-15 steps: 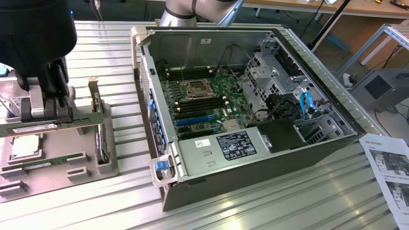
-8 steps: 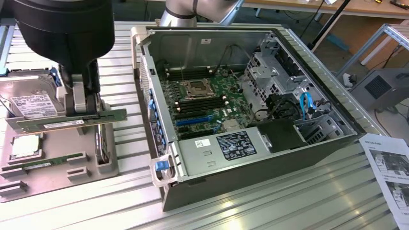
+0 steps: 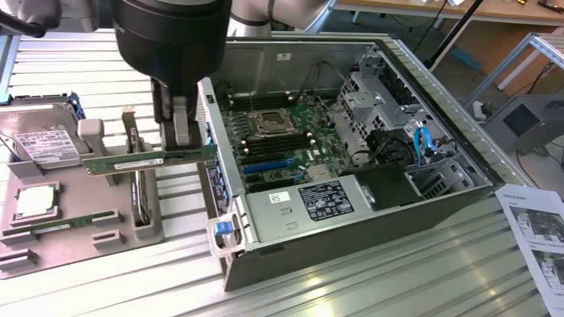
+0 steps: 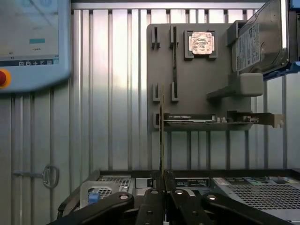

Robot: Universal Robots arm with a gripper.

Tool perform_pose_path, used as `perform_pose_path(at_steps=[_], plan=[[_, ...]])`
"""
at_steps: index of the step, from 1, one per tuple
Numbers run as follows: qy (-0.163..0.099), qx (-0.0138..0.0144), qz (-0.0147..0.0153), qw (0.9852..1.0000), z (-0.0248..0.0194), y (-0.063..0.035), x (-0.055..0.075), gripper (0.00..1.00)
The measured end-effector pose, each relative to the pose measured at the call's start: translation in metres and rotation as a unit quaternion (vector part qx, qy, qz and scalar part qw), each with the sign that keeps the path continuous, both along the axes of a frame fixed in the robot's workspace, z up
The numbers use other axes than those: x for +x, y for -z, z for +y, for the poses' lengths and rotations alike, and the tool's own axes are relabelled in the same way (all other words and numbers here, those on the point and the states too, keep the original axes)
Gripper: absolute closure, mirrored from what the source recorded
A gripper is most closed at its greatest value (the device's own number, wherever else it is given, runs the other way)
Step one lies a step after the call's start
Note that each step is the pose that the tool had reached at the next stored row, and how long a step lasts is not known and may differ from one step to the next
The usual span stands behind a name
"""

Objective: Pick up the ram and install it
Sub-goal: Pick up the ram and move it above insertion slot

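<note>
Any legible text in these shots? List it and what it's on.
Nothing can be read with confidence.
Label on the hard drive: print too blurred.
Label on the power supply: too small.
Print on the paper sheet: blurred.
Markings on the processor chip: unreadable.
Text on the tablet screen: blurred.

Exterior cam sits high, angled down over the open metal computer case (image 3: 352, 238); wrist cam stares straight down. Both catch the grey slotted tray (image 3: 88, 198) (image 4: 197, 79).
</note>
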State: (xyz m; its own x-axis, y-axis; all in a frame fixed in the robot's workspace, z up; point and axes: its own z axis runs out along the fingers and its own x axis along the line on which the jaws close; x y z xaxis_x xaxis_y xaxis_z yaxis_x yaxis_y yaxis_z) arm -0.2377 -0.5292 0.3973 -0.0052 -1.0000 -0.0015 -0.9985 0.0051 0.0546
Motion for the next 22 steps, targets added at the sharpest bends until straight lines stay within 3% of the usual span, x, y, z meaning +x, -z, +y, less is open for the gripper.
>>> perform_pose_path(at_steps=[4, 5, 15, 22], plan=[[0.000, 0.0000, 0.0016, 1.0000, -0.0001, -0.0003, 0.024, 0.88], [0.000, 0.0000, 0.0024, 1.0000, -0.0002, -0.0005, 0.037, 0.88], [0.000, 0.0000, 0.0053, 1.0000, -0.0003, -0.0011, 0.093, 0.88], [0.000, 0.0000, 0.0062, 1.0000, -0.0003, -0.0012, 0.113, 0.88]])
